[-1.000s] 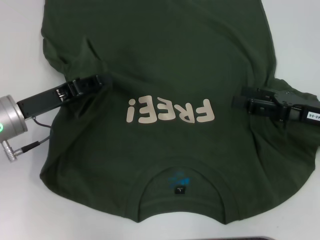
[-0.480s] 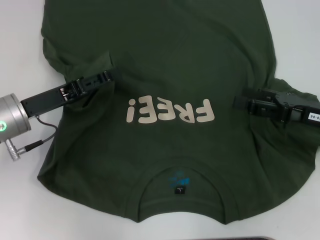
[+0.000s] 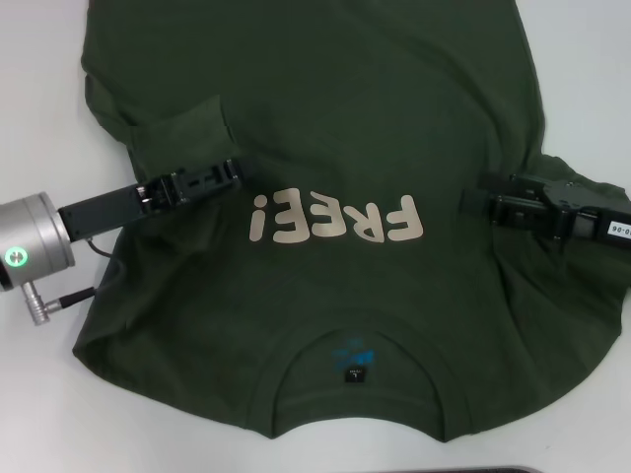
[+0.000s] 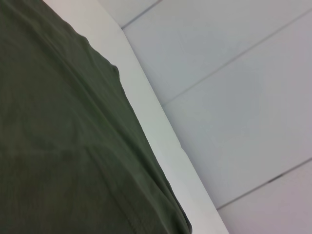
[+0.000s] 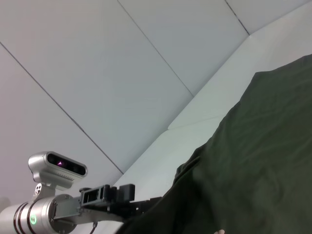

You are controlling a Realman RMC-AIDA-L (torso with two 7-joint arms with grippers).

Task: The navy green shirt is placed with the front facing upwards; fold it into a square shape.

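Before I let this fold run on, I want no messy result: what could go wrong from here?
The left gripper has its sleeve pulled onto the navy green shirt, while the right gripper sits beside the "FREE!" lettering with its sleeve bunched. Uneven folds may give a lopsided shape, and wrinkles near the right gripper could get pressed in.

The navy green shirt [image 3: 325,128] carries the cream word "FREE!" [image 3: 337,219] across its chest; in the head view the word stands upside down. Below that word, inside the collar, there is a small black neck tag [image 3: 353,375] with a teal print [image 3: 352,351] just above it, but both are too small to read. To the right of the word, a white label [image 3: 618,228] on the right arm shows only partial digits, something like "0-06".
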